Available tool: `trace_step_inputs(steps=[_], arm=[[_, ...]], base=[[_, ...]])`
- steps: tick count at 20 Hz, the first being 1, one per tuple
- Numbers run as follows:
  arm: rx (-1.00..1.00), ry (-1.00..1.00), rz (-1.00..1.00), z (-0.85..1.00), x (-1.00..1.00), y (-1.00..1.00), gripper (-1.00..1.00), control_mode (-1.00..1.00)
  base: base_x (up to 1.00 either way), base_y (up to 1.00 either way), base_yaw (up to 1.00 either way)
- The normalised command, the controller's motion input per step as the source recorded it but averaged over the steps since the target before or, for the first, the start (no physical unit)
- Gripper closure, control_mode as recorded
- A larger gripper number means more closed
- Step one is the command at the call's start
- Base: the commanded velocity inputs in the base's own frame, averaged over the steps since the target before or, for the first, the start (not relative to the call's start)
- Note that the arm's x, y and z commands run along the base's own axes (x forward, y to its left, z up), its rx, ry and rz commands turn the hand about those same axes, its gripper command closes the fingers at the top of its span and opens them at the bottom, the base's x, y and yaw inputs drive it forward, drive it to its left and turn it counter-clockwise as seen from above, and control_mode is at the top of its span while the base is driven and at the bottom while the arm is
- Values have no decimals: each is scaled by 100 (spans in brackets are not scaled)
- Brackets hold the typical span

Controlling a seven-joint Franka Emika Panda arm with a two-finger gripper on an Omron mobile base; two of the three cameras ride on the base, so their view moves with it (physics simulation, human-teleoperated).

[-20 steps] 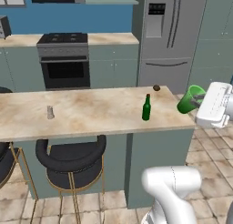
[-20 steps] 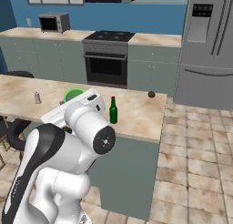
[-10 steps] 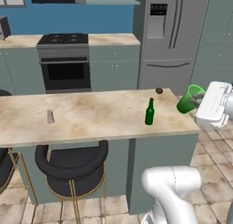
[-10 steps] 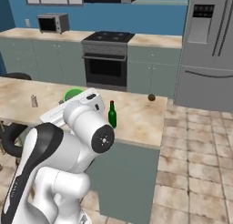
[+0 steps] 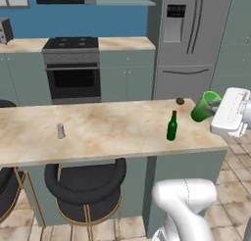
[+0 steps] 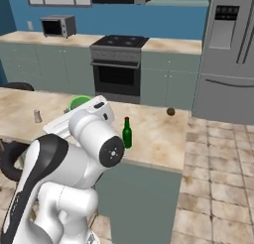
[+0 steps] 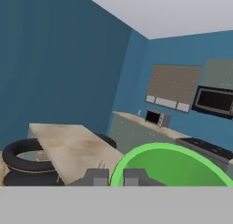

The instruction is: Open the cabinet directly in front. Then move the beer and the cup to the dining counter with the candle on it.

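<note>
My gripper [image 7: 113, 177] is shut on the rim of the bright green cup [image 7: 169, 167], whose open mouth faces the hand camera. In the left base view the cup [image 5: 204, 107] hangs tilted in the gripper [image 5: 212, 108] by the right end of the dining counter [image 5: 108, 132]. The beer [image 5: 172, 126], a dark green bottle, stands upright on that counter just left of the cup. From the right base view the beer [image 6: 127, 133] stands beside my arm and the cup [image 6: 78, 102] peeks out behind it. The cabinet is out of view.
A small grey cylinder [image 5: 61, 131] and a small brown round object [image 5: 180, 101] sit on the dining counter. Black stools [image 5: 86, 186] stand under its near edge. Behind it are a stove [image 5: 73, 68], a fridge [image 5: 188, 44] and a microwave [image 6: 57, 26].
The whole picture has shifted: the base has driven, and the dining counter and beer now sit lower and further right in the left base view. The cup stays in the shut gripper.
</note>
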Motion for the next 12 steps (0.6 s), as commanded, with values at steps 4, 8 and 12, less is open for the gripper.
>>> trace_step_inputs(steps=[4, 8, 12], arm=[[0, 0, 0, 0, 0, 0, 100, 100], [0, 0, 0, 0, 0, 0, 100, 100], [-3, 5, 0, 0, 6, 12, 100, -100]], base=[[91, 18, 0], [62, 8, 0], [18, 27, 0]])
